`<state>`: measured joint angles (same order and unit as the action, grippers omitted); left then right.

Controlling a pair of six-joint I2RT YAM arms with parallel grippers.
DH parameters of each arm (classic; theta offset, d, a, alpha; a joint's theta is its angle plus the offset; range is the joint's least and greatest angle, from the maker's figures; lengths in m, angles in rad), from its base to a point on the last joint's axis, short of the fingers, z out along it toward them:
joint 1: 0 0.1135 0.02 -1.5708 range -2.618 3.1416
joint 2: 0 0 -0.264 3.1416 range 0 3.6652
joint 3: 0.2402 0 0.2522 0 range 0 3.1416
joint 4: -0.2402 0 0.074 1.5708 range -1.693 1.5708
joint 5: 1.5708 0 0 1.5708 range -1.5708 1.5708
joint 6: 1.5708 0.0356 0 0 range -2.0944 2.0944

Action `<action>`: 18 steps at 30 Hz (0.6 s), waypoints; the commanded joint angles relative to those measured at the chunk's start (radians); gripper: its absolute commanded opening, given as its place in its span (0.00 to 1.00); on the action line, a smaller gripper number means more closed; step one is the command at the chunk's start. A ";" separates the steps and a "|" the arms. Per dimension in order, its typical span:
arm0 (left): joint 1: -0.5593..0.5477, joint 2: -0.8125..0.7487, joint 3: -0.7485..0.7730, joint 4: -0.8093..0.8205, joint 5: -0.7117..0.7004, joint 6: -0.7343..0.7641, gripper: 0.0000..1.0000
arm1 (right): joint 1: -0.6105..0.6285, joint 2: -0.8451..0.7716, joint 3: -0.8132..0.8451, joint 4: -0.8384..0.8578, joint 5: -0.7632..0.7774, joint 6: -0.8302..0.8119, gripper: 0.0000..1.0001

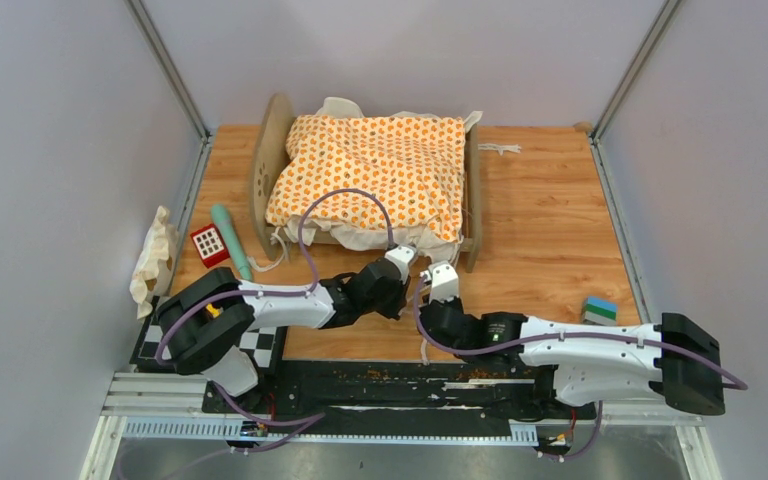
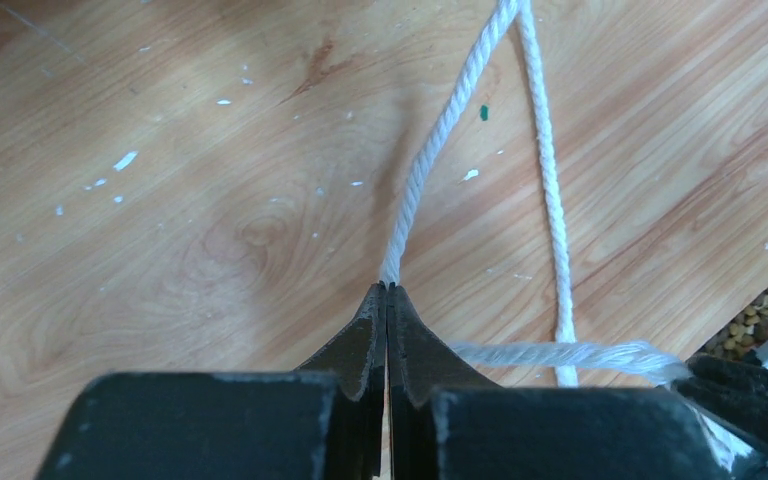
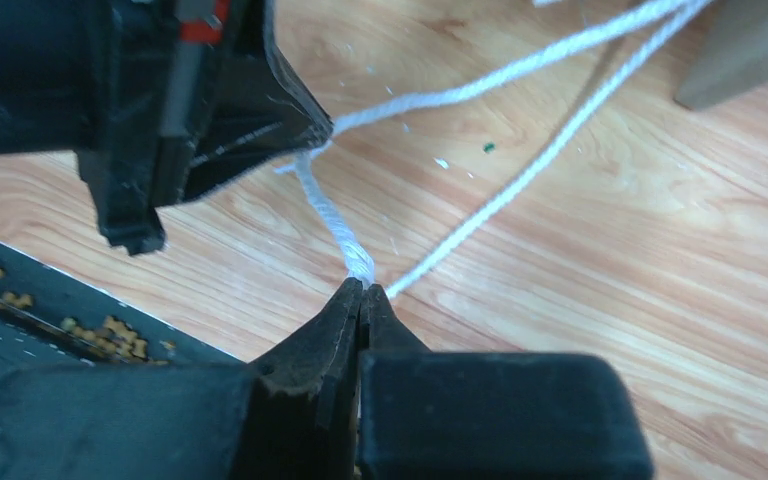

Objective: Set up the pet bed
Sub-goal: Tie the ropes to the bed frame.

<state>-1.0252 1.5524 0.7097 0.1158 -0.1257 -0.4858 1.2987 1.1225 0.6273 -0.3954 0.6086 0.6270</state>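
- The left claw (image 2: 388, 288) is pressed together, pinching a white cord (image 2: 430, 150) at its very tips.
- From those tips the cord runs straight ahead over the table (image 2: 160, 200). A second strand lies just to the right of the first, and the two meet farther out.
- The right claw (image 3: 362, 285) is also pressed together, nipping the cord at its tips.
- In the right wrist view a short twisted length of cord goes up and left from the right claw to the left claw's tips, so both hold the same piece close together.
- Two longer strands lead away from the claws towards the upper right of that view.
- Seen from above, the two claws sit side by side, nearly touching, low over the wood.
- The bed (image 1: 263, 160) stands just beyond both claws, on the far side from the arm bases, with its near right post closest to the right claw.
- An orange-patterned cushion (image 1: 370, 165) lies over the bed and covers most of it. Its cream edge hangs at the near side, just ahead of the left claw.
- Left of the left claw are a mint-green stick (image 1: 230, 240) and a red-and-white block (image 1: 208, 241), with a crumpled cloth (image 1: 155, 255) farther left at the table edge.
- Well to the right of the right claw, beside its arm, sits a small blue-and-green block (image 1: 600, 310).
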 commanded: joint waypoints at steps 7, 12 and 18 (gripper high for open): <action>0.002 0.087 0.008 0.198 0.059 -0.141 0.00 | -0.015 -0.052 0.019 -0.341 0.110 0.237 0.00; 0.000 0.125 0.027 0.249 0.059 -0.167 0.00 | -0.041 -0.086 -0.015 -0.391 0.123 0.327 0.00; -0.019 0.126 0.020 0.270 0.059 -0.168 0.06 | -0.100 -0.128 -0.074 -0.370 0.091 0.334 0.00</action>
<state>-1.0321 1.6779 0.7132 0.3447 -0.0437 -0.6456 1.2282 1.0264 0.5823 -0.7231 0.6842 0.9203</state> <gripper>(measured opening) 0.012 0.007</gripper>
